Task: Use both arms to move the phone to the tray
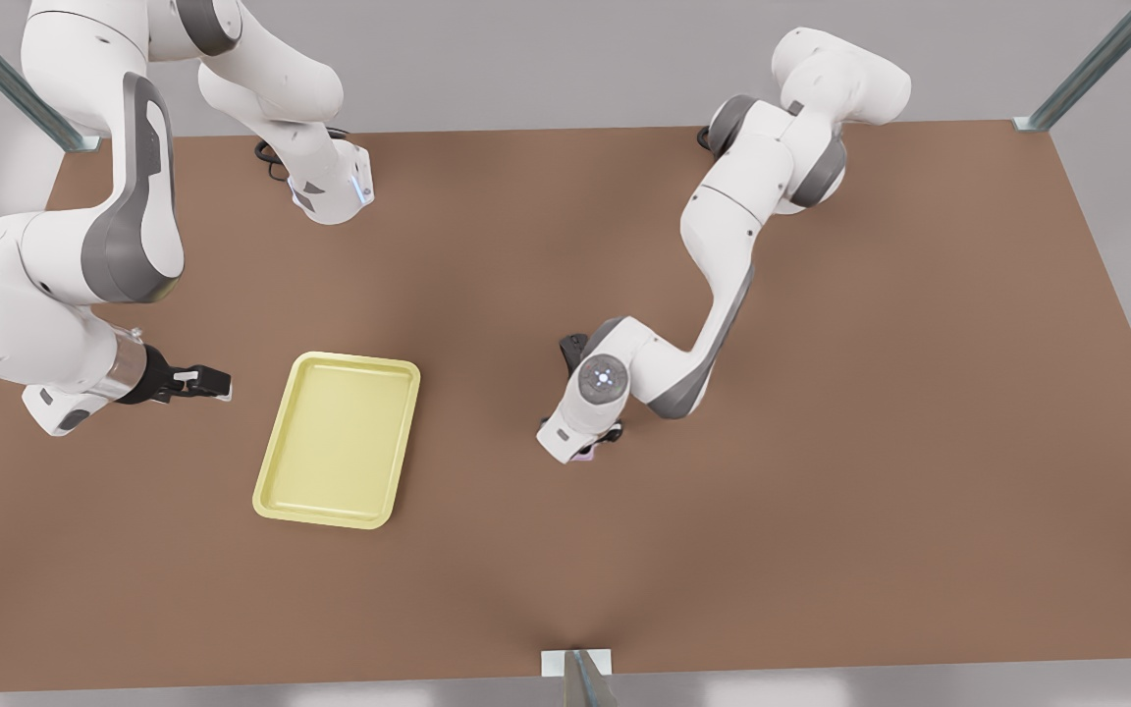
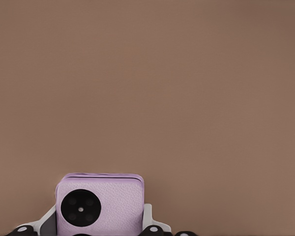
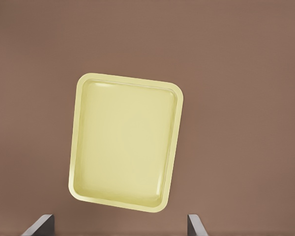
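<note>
Left hand clamped on one phone; right hand spread beside one tray.

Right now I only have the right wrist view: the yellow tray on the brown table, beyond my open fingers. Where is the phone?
Observer: The phone is at the left gripper, well off the tray toward the front view's right, over bare table.
Operator: Can you see which side of it faces that arm's camera?
Observer: The pink side with a black camera circle faces the left wrist camera.
Operator: Where is my gripper relative to the tray?
Observer: The right gripper hangs beside the tray's edge on the front view's left, not over it.
</note>
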`<action>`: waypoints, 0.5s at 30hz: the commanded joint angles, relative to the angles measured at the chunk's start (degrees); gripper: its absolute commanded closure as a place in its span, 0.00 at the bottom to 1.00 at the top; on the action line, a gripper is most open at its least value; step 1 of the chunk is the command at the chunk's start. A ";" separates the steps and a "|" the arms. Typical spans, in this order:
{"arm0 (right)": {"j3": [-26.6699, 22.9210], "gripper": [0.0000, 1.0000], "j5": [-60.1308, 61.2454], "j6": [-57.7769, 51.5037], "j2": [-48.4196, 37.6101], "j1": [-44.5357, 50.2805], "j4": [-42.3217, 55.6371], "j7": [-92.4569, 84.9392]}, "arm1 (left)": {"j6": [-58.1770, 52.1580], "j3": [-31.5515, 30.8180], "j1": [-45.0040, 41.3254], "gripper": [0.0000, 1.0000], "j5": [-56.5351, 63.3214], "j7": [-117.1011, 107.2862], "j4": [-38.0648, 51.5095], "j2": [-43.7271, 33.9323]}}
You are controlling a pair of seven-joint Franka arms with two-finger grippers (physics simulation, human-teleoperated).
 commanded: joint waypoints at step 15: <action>4.59 0.00 0.36 3.87 0.20 3.01 0.36 8.33 | -42.45 0.74 25.36 0.00 4.09 31.13 -10.65 -35.41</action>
